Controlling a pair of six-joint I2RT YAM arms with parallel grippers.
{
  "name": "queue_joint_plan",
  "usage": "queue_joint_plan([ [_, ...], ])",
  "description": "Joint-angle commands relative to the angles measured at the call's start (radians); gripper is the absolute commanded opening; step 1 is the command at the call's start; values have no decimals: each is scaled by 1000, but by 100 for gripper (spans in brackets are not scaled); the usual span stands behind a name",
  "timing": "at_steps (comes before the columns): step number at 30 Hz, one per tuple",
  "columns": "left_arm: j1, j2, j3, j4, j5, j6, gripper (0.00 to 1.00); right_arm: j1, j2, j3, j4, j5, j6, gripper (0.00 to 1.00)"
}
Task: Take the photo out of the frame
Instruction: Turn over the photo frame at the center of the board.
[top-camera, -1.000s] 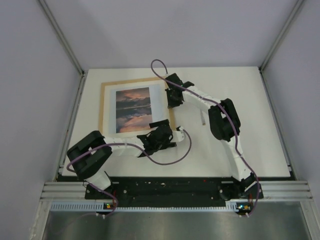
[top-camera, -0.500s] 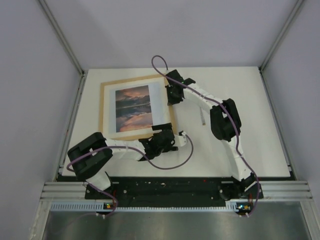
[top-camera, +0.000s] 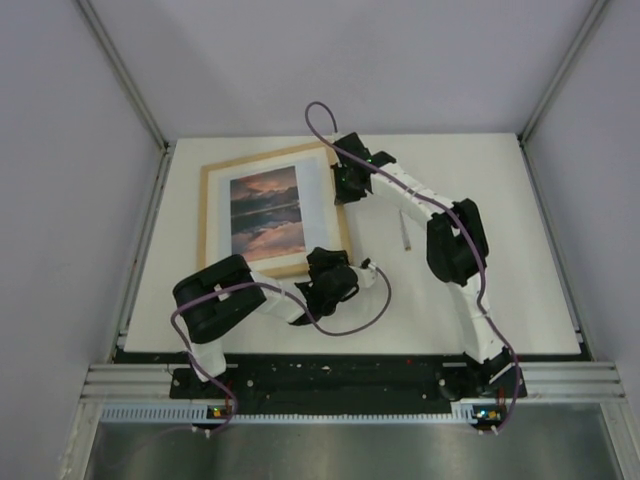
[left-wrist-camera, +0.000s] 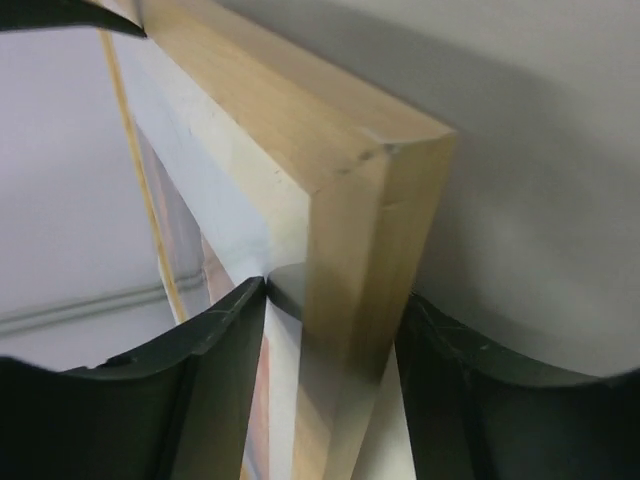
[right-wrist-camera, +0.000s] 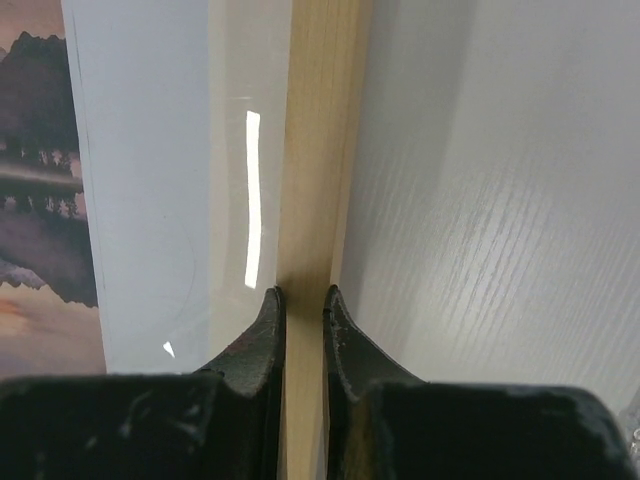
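frame: the light-wood rectangular picture frame (top-camera: 207, 225) lies flat on the left half of the white table (top-camera: 500, 250), far end swung a bit left
photo: the white sheet with the orange-pink sunset print (top-camera: 268, 215) sits inside it, picture side up
left gripper (left-wrist-camera: 335, 292): at the near right corner, jaws wide, straddling the wood; honestly can't tell if they're pinching
right gripper (right-wrist-camera: 301, 292): far along the right rail, jaws nearly closed, clamped on the wood
hard to see: that near corner is hidden from above; thin pale strip (top-camera: 405, 235) further right, no clue what it is
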Motion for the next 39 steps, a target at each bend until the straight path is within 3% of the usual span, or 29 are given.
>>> queue_joint_plan([
  [1,2,53,-34,-84,-8,3,45,-7,-124,36,53,-23,4,0],
  [5,2,61,-41,-59,-34,10,0,-15,-138,33,53,-34,6,0],
  [15,2,-16,-44,-51,-41,33,0,-52,-164,35,56,-42,-4,2],
  [20,4,-105,-25,-70,-49,64,0,-118,-187,27,65,-108,-22,43],
  [23,4,-184,15,-186,-23,40,0,-165,-209,10,65,-187,-30,56],
  [30,4,-330,140,-425,60,-22,0,-259,-267,-73,67,-295,-79,62],
  [39,36,-415,340,-603,68,-66,0,-326,-359,-218,117,-382,-97,64],
])
